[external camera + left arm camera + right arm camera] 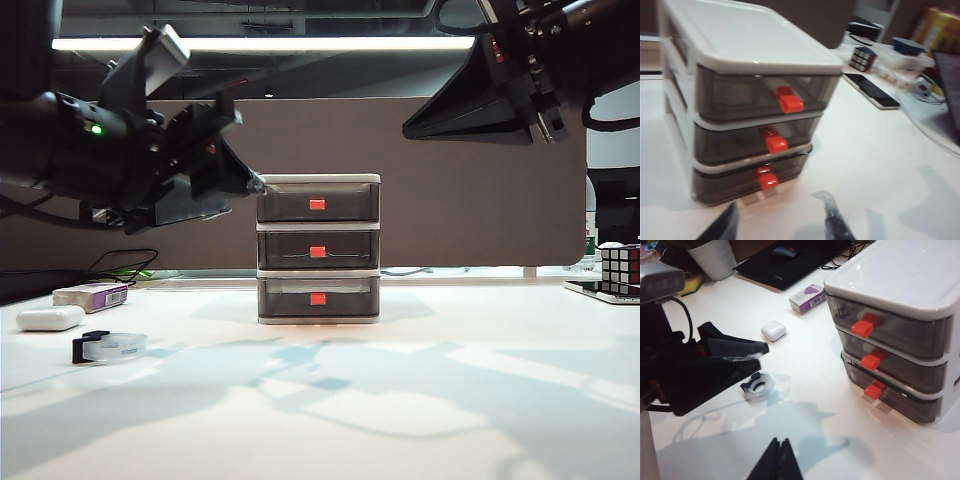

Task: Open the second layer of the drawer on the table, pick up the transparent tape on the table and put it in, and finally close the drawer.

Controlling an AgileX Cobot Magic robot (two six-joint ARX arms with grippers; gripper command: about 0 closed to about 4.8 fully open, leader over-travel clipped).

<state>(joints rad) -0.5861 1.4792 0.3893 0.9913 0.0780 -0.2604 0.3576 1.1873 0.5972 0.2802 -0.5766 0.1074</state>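
The small white-framed drawer unit (pixel 318 250) stands at the middle of the table (pixel 420 400) in the exterior view, all three smoky grey drawers pushed in flush. The second layer of the drawer (pixel 318 252) sits between the top and bottom ones, its red-orange tab facing the camera, untouched.

The transparent tape (pixel 108 346) lies flat on the tabletop at the lower left of that view, well apart from the unit, its black cutter end pointing left. Just behind it rests a white oblong case (pixel 50 318), and behind that a white-and-purple box (pixel 92 296).

The left gripper (pixel 245 180) hangs in the air at the left of the exterior view, its tip level with the top of the unit and just beside the upper left corner. In the left wrist view its two dark fingers (pixel 837 225) show at the bottom edge with clear table between them, so the jaws stand parted and carry nothing; the drawer fronts fill the frame ahead of them.

The right gripper (pixel 545 110) is raised high at the upper right of the exterior view, far above the table. In the right wrist view its fingertips (pixel 776 462) meet in a single dark point at the bottom edge, pressed together and empty. That same view shows the tape (pixel 758 386) on the table beside the left arm's shadowed bulk.

A Rubik's cube (pixel 620 268) sits at the far right edge.
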